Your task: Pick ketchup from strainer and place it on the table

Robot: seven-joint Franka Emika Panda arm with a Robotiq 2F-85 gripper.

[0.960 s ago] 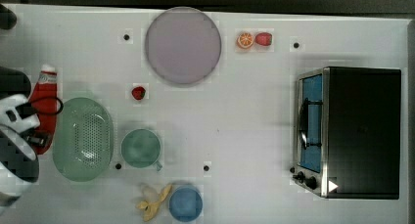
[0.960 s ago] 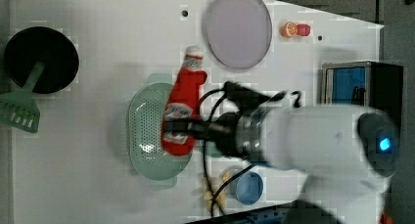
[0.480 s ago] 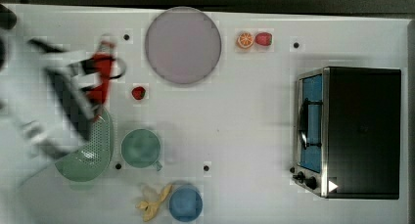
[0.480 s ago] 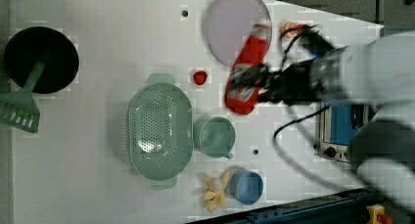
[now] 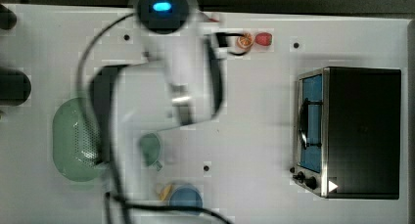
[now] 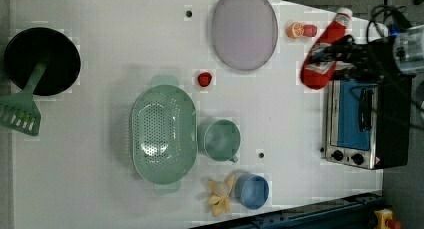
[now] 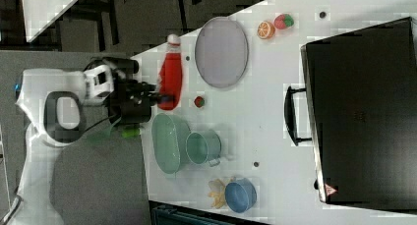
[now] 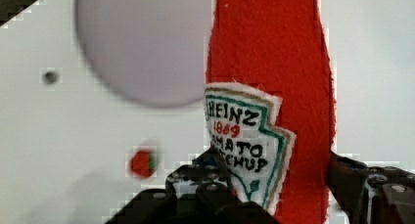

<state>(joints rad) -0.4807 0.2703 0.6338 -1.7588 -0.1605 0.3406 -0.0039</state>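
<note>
Gripper (image 8: pixel 274 185) is clamped on the ketchup (image 6: pixel 324 56), held in the air off the strainer (image 6: pixel 162 134), near the table (image 6: pixel 100 64) edge by the plate. Let go there & it could drop onto the plate.

Left view: pan and spatula left of strainer (image 6: pixel 162 134); plate (image 6: pixel 244 29), strawberry (image 6: pixel 204 79), mug (image 6: pixel 218 139), toaster oven (image 6: pixel 362 121) crowd right.

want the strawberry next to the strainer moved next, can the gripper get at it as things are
Probably not yet: the gripper is shut on the ketchup bottle. The strawberry itself lies in the open on the table, beside the strainer, nothing on it.
</note>
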